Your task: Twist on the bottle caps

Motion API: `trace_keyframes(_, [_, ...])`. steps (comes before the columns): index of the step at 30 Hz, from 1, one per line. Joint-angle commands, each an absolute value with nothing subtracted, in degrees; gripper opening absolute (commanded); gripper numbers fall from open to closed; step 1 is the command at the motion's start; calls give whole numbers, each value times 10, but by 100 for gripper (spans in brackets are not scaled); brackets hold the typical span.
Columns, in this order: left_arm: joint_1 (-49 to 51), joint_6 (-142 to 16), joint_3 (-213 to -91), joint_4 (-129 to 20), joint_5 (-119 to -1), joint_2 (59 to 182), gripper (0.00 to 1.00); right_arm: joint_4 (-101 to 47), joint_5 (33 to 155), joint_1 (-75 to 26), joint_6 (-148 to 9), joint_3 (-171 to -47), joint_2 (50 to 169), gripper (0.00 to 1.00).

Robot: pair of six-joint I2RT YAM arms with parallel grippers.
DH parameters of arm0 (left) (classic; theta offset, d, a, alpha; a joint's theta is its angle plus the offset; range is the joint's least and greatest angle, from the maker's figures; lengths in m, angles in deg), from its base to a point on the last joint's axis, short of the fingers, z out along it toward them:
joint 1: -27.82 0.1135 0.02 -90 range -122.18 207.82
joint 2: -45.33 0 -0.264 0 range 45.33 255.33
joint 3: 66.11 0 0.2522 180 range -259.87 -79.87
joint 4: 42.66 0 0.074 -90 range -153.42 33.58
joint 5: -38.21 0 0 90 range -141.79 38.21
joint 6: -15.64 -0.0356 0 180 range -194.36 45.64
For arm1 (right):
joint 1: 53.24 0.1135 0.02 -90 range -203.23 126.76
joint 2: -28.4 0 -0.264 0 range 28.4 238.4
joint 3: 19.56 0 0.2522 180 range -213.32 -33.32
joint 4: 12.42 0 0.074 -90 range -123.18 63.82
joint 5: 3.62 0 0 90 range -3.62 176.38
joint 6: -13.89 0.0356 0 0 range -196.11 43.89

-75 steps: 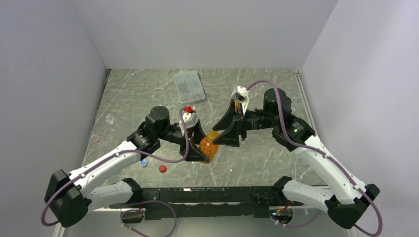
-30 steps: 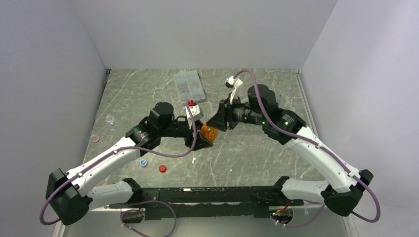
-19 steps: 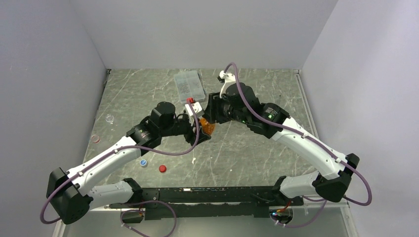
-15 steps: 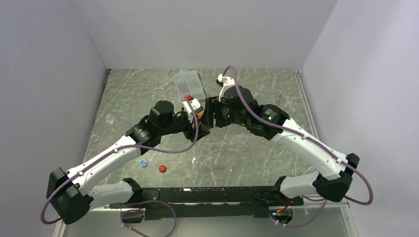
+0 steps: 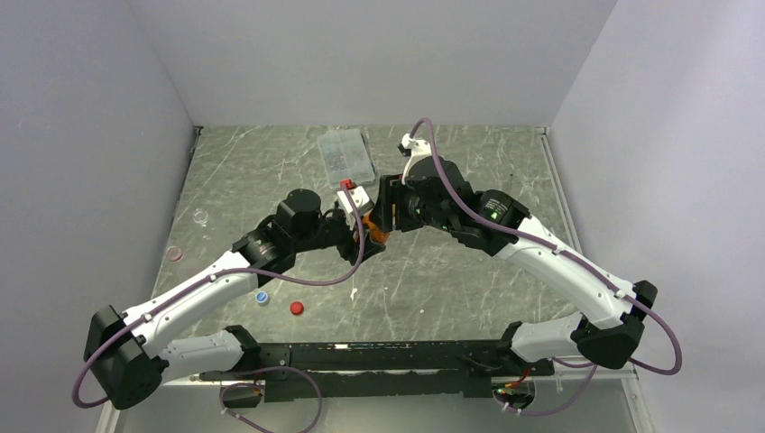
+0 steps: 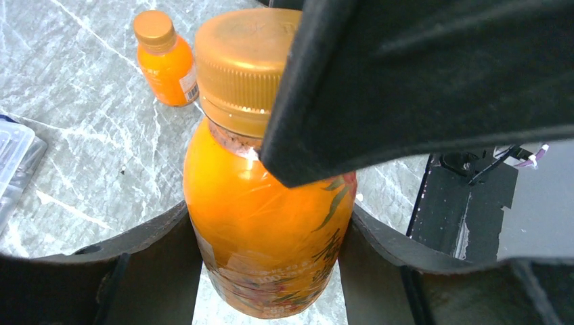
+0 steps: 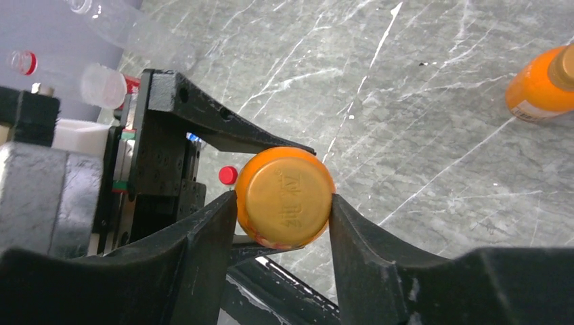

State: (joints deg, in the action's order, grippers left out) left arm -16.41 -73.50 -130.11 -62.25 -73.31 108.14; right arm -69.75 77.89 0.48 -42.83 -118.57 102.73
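Sight of the squat orange see-through plastic bottle [image 5: 378, 234] is almost wholly blocked in the overhead view, where only an orange sliver shows between the two arms above the grey marbled counter [image 5: 469, 271]. In the left wrist view its base is in view just above the lower frame edge. Part of its round orange plastic cap [image 6: 238, 64] is covered there by a black finger [image 6: 420, 81] of the right end effector [image 7: 284, 203]. Whether the base touches the counter cannot be told.

The bottle is clamped around its body by the left end effector [image 6: 267, 271], both fingers pressed against its sides. The cap is seated on the neck and is pinched from both sides by the right end effector, which is closed onto its rim.

Nearer the arm bases, a small red round cap [image 5: 296, 308] and a small blue-and-white round cap [image 5: 262, 296] lie loose on the counter, well apart from both end effectors. Farther left, two clear plastic bottles [image 5: 174, 254] [image 5: 200, 216] are seen. Something red shows at the nearer one, too small to identify.

A second small orange bottle [image 6: 166, 64], capped in orange, is on the counter beyond the held one. A flat clear plastic compartment box [image 5: 346, 155] lies near the far edge, and its contents cannot be made out.
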Motion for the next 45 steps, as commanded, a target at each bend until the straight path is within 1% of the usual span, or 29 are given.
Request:
trace_keyframes(1, [-171,-737,-1301,-596,-724,1061,0,-688,769,1,-424,-1216,1031,51])
trace_keyframes(5, [-172,-737,-1303,-598,-715,1057,0,-691,774,1,-427,-1214,1038,39])
trace_keyframes(6, [-172,-737,-1304,-600,-714,1057,0,-690,775,1,-428,-1212,1037,34])
trace_keyframes(7, [-172,-735,-1306,-601,-712,1058,3,-692,773,1,-429,-1212,1037,26])
trace_keyframes(8, [-172,-729,-1308,-604,-709,1058,14,-695,769,0,-429,-1215,1039,18])
trace_keyframes(9, [-172,-721,-1309,-605,-701,1057,28,-700,768,-3,-432,-1216,1039,12])
trace_keyframes(10, [-172,-713,-1309,-605,-693,1055,41,-702,768,-8,-434,-1218,1039,7])
trace_keyframes(11, [-172,-702,-1308,-604,-682,1051,52,-703,768,-16,-436,-1217,1037,4])
trace_keyframes(13, [-171,-683,-1307,-608,-652,1042,72,-706,768,-36,-443,-1213,1032,0])
trace_keyframes(14, [-171,-679,-1307,-610,-642,1036,96,-709,766,-47,-446,-1210,1027,0])
trace_keyframes(15, [-171,-677,-1307,-612,-630,1031,99,-712,763,-61,-450,-1208,1023,0])
trace_keyframes(19, [-170,-668,-1327,-648,-590,1019,99,-730,741,-133,-468,-1195,1000,0])
trace_keyframes(24, [-163,-656,-1373,-717,-527,1022,99,-742,642,-228,-498,-1166,981,0])
trace_keyframes(29, [-157,-637,-1425,-798,-447,1039,100,-656,624,-307,-516,-1089,994,0])
trace_keyframes(34, [-150,-631,-1461,-843,-419,1042,99,-536,593,-346,-531,-1033,1035,0])
trace_keyframes(39, [-147,-618,-1482,-883,-411,1043,99,-425,570,-349,-557,-984,1075,0])
trace_keyframes(45, [-146,-610,-1488,-910,-405,1028,99,-329,561,-352,-590,-940,1119,0])
